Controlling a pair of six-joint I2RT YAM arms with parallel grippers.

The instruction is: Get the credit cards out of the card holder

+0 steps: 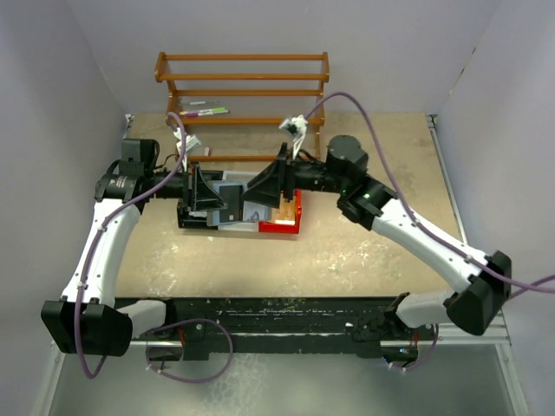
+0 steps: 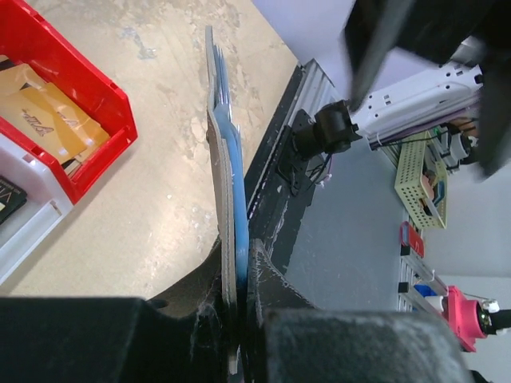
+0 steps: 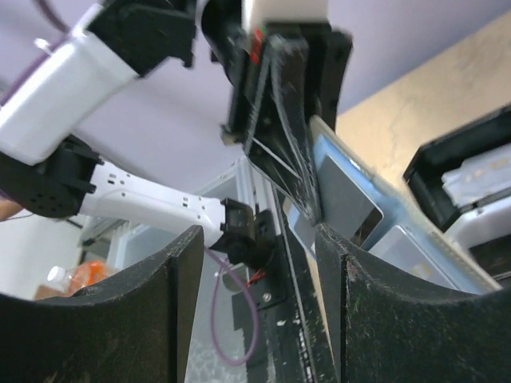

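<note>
The card holder is a flat grey-blue case, edge-on in the left wrist view and held up over the row of bins. My left gripper is shut on its lower edge, and a blue card lies against its inner face. In the right wrist view the holder's inner side faces me with a grey card tucked in a pocket. My right gripper is open and empty, just short of that face. From above, the left gripper and right gripper face each other across the holder.
Under the grippers stands a row of bins: a black bin, a white bin and a red bin. Orange cards lie in the red bin. A wooden rack stands at the back of the table.
</note>
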